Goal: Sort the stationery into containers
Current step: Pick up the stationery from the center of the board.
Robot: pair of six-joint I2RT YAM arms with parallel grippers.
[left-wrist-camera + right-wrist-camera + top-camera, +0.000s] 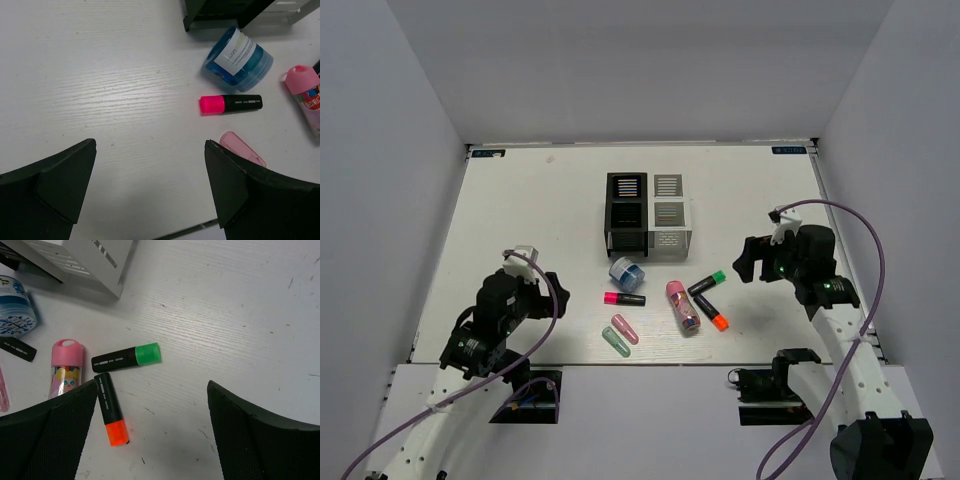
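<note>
Risk, markers: the green marker [126, 357] and orange marker [110, 409] lie in a V, black ends touching or nearly so. Pinch one carelessly and, I'd say, the other gets kicked away!
Risk, roll: the roll [238, 59] is round and sits tipped just at 6 o'clock of the black box [626, 210]. One nudge could send it wandering.
Risk, capsules: the pink capsule [625, 329] and green capsule [616, 342] lie side by side, small and smooth. They are likely to squirt out of a pinch, or get grabbed as a pair.
Risk, drop: the black box and white box [670, 212] stand touching. An off-centre release could land in the wrong one or hang on a rim.
Left arm: low, at 9 o'clock of the pile, nose aimed toward 3 o'clock. The left gripper [150, 145] is spread wide with bare table [100, 75] between the fingers. The pink marker [231, 104] lies ahead, off to the right.
Right arm: elbow up, at 3 o'clock of the pile, pointing down and toward 9 o'clock. The right gripper [152, 385] is also spread, pinching nothing, with the green marker just ahead by one finger.
Stationery: all on the table at 6 o'clock of the boxes, the tube [683, 306] mid-pile.
Progress: sorting looks unstarted.
</note>
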